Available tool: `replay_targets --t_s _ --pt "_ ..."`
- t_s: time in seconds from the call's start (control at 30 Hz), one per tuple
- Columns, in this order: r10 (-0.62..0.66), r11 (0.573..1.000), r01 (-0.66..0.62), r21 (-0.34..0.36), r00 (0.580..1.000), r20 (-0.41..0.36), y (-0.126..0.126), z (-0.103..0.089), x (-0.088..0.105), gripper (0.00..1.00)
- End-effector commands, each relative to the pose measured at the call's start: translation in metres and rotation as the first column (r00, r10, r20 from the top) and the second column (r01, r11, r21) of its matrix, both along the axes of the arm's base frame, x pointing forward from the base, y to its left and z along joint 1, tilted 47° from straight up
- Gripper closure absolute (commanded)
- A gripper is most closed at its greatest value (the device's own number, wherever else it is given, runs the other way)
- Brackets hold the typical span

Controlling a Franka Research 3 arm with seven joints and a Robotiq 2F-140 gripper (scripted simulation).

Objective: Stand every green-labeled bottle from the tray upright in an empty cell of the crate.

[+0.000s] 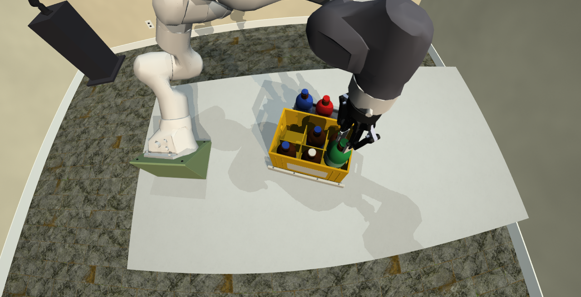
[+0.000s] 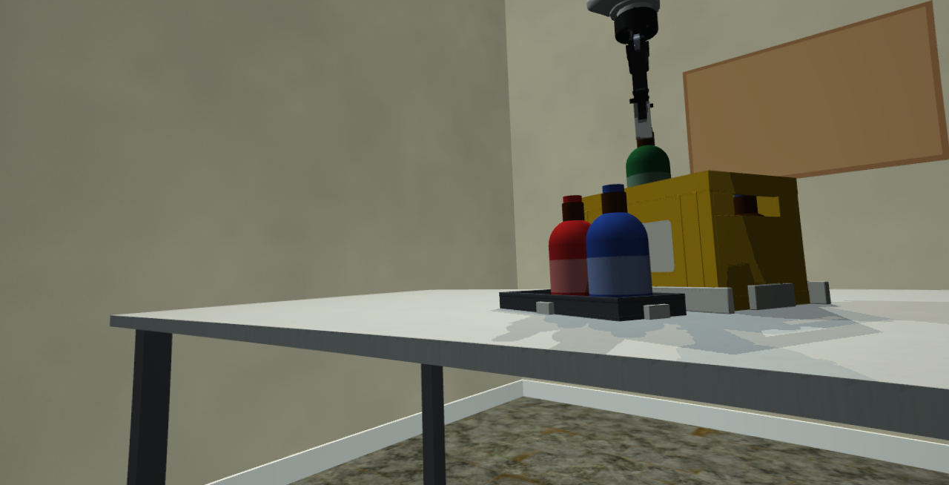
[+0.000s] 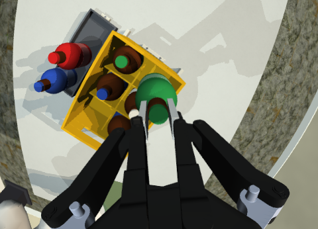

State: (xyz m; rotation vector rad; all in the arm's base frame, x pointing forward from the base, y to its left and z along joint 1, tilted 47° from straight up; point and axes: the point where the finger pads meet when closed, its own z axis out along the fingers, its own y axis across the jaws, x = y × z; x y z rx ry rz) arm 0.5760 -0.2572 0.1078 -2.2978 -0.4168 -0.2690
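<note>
My gripper (image 1: 344, 141) (image 2: 643, 131) (image 3: 157, 108) is shut on the neck of a green-labeled bottle (image 1: 337, 154) (image 2: 648, 167) (image 3: 156, 87). The bottle hangs about upright, its lower part inside the near right cell of the yellow crate (image 1: 278, 161) (image 2: 756, 256) (image 3: 167, 74). Its shoulder is above the rim, higher than the other bottles; its base is hidden. Four brown bottles stand in the crate: green-capped (image 3: 134, 58), two blue-capped (image 1: 317, 137) (image 1: 286, 149) and white-capped (image 1: 312, 156). The back left cell is empty. A red-labeled bottle (image 1: 324, 107) (image 2: 567, 239) and a blue-labeled bottle (image 1: 304, 101) (image 2: 617, 236) stand upright on the tray (image 2: 583, 307) (image 3: 96, 28).
The tray lies directly behind the crate in the top view. Low light-coloured strips (image 1: 304, 176) (image 2: 772, 295) border the crate, and small blocks (image 2: 657, 311) sit against the tray. The crate's walls and dividers surround the held bottle. The arm's green base (image 1: 174, 169) is to the left.
</note>
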Motion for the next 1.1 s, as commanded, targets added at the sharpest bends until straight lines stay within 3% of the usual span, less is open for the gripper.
replay_targets --t_s 0.0,1.07 --pt "-0.006 1.000 0.006 -0.010 1.000 0.014 -0.0057 0.0054 0.0023 1.00" --pt "-0.006 1.000 0.006 -0.010 1.000 0.014 -0.0028 0.0088 0.0064 1.00"
